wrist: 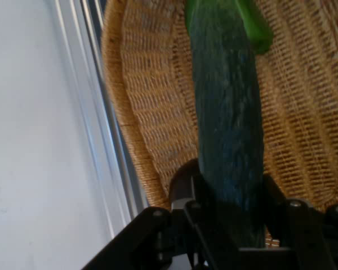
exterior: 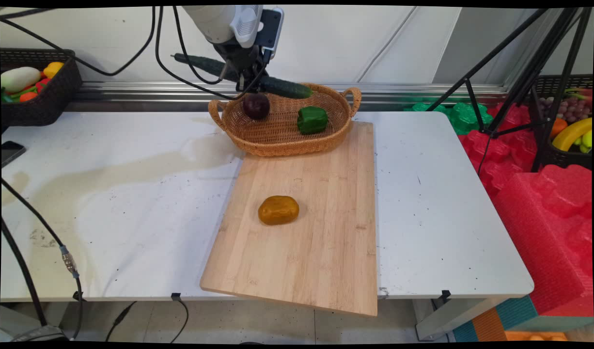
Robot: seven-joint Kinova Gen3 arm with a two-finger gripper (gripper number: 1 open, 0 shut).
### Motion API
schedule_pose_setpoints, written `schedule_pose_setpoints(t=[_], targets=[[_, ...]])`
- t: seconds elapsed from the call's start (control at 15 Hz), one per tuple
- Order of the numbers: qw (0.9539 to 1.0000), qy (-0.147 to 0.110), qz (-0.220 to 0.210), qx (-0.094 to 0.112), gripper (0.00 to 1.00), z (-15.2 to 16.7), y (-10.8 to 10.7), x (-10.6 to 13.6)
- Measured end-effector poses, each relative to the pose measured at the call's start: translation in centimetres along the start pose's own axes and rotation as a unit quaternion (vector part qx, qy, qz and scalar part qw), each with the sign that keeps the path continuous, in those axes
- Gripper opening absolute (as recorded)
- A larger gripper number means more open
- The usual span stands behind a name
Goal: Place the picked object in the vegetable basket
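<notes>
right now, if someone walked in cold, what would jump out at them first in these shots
The end effector, up at the back of the table, grips a long dark green cucumber crosswise in the air above the wicker basket. In the basket lie a dark purple round fruit and a green bell pepper. Nearer the camera, a brownish-yellow potato sits alone on the wooden cutting board.

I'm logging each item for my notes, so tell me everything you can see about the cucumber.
The cucumber is long, dark green and bumpy-skinned, with a thin stem end pointing left. It lies roughly level in the air, clamped near its middle by the gripper, above the back rim of the wicker basket. Only the gripper touches it. Below it in the basket sit a dark purple fruit and a green pepper.
</notes>
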State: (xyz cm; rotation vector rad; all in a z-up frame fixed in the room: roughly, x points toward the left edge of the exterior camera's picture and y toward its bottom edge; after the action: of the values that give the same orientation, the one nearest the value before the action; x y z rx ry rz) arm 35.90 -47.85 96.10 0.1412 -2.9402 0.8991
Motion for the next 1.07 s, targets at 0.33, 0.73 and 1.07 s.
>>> schedule_pose_setpoints(t=[0.33,0.73,1.07], targets=[[0.9992,-0.010,0.019,-0.033,0.00,3.9,-0.8,-1.4],[0.9965,-0.006,0.048,-0.068,0.00,6.9,-0.9,-2.0],[0.9931,0.000,0.072,-0.093,0.00,8.7,-0.8,-2.0]])
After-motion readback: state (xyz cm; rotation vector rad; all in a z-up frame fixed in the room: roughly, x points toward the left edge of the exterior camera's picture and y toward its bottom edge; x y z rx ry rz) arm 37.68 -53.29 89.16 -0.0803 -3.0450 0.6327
